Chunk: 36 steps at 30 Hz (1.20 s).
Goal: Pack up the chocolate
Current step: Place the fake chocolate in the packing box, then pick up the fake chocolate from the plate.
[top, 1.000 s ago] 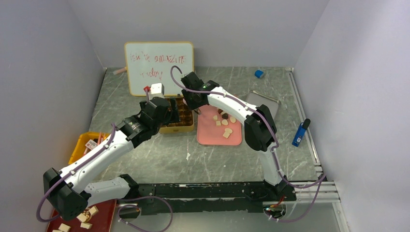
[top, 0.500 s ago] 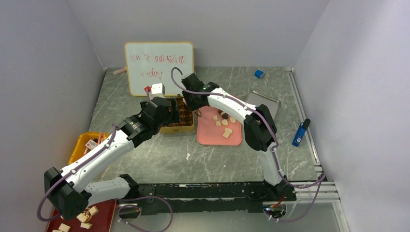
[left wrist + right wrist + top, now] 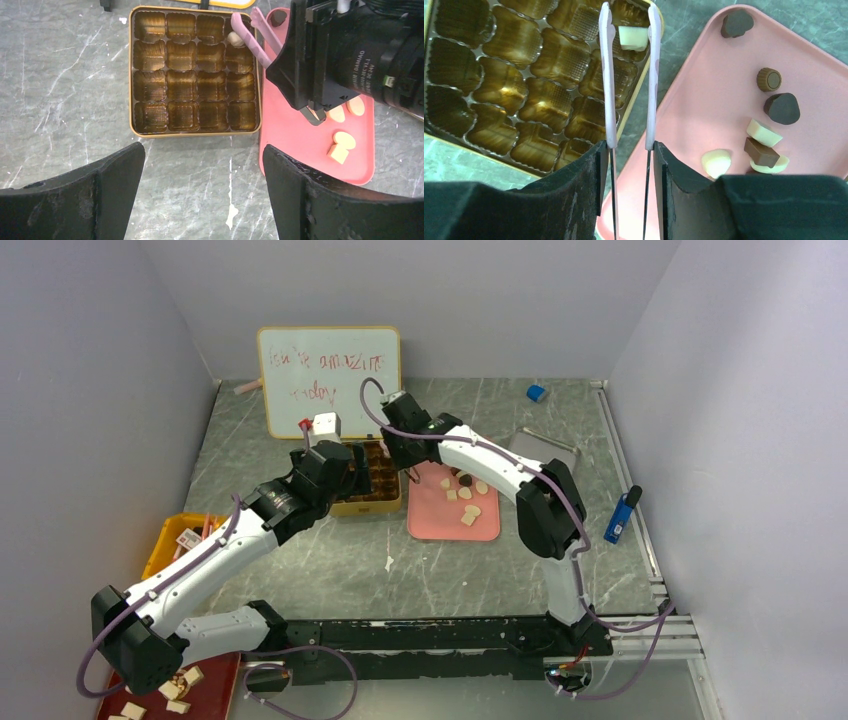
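Right wrist — one chocolate point(image 3: 633, 37) in box point(image 3: 509, 37), seven on tray point(image 3: 704, 100)

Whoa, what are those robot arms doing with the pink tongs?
The right pincer holds pink tongs, and their tips sit on either side of a pale chocolate in a corner cup of the gold tray. Every other cup that shows looks empty. On the pink tray beside it wait more chocolates, dark and pale. The left pincer hovers open above the table, holding nothing.
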Each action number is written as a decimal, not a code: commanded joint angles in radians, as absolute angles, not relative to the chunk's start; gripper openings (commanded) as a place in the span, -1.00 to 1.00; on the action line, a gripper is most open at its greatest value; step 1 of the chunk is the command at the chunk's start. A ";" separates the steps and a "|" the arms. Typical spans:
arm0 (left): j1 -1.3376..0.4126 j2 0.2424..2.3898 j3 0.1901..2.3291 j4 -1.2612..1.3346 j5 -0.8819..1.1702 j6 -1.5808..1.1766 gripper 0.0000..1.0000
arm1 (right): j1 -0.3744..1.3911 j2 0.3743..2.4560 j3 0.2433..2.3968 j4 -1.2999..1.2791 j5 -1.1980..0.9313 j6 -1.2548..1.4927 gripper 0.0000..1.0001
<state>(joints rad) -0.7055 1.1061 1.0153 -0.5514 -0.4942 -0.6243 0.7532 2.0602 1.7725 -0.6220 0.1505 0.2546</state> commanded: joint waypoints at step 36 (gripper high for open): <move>-0.709 1.160 0.980 -0.433 -0.400 -0.633 0.83 | 0.744 1.545 1.312 -0.676 0.387 0.362 -0.19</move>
